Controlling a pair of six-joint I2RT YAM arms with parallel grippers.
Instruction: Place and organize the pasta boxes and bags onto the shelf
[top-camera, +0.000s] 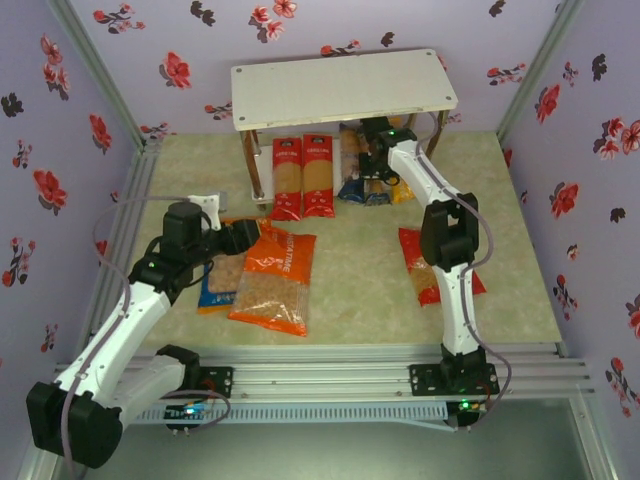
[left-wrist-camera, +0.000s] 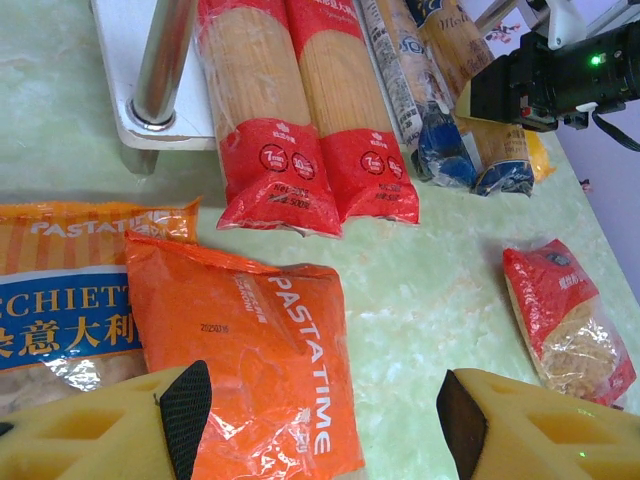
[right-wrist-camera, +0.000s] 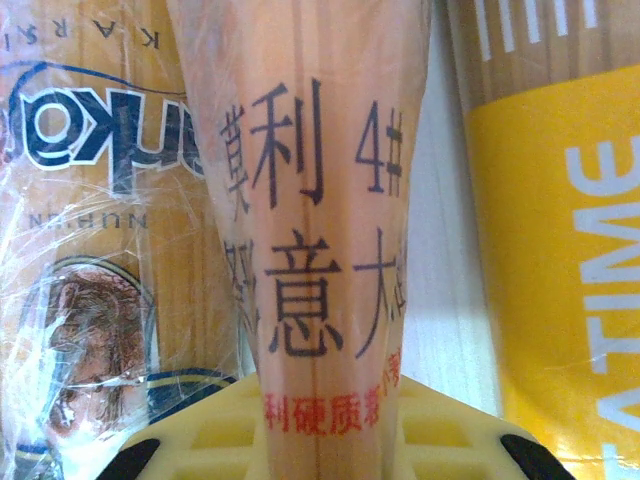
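In the left wrist view, the left gripper (left-wrist-camera: 325, 420) is seen at the bottom edge, its jaws wide apart above the orange bag (left-wrist-camera: 250, 350). The red bag (left-wrist-camera: 570, 320) lies at lower right. Two red packs (top-camera: 301, 178) are laid under the shelf (top-camera: 345, 90), upper centre. The right gripper (right-wrist-camera: 325, 455) is closed on a spaghetti pack (right-wrist-camera: 320, 200), which is held between both pads.
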